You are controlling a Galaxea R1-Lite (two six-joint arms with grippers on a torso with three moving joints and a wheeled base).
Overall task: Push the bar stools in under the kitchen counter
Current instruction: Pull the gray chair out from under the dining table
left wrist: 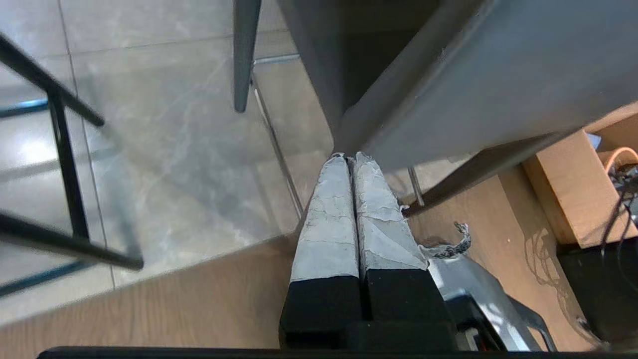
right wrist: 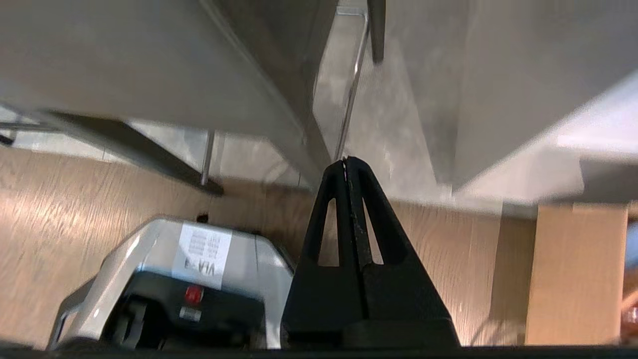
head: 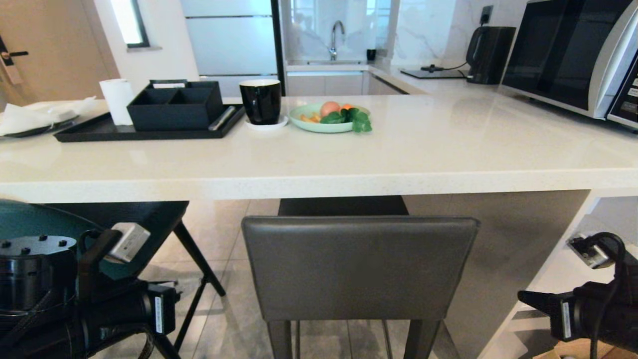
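The dark grey bar stool (head: 359, 269) stands in the middle with its seat partly under the white kitchen counter (head: 349, 184) and its back outside the edge. The teal bar stool (head: 20, 219), on thin black legs (head: 199, 259), shows at the far left under the counter edge. In its wrist view my left gripper (left wrist: 349, 157) is shut and empty, tips at the lower corner of the grey stool's back (left wrist: 473, 89). My right gripper (right wrist: 346, 160) is also shut and empty, tips at the other lower corner of that back (right wrist: 149, 60). Whether either touches it I cannot tell.
On the counter sit a black tray (head: 99, 130) with an organiser, a black mug (head: 260, 101), a green plate (head: 319, 127) of fruit and a microwave (head: 573, 55). The counter's grey-brown side panel (right wrist: 498, 75) stands right of the grey stool. A cardboard box (right wrist: 573, 269) lies low right.
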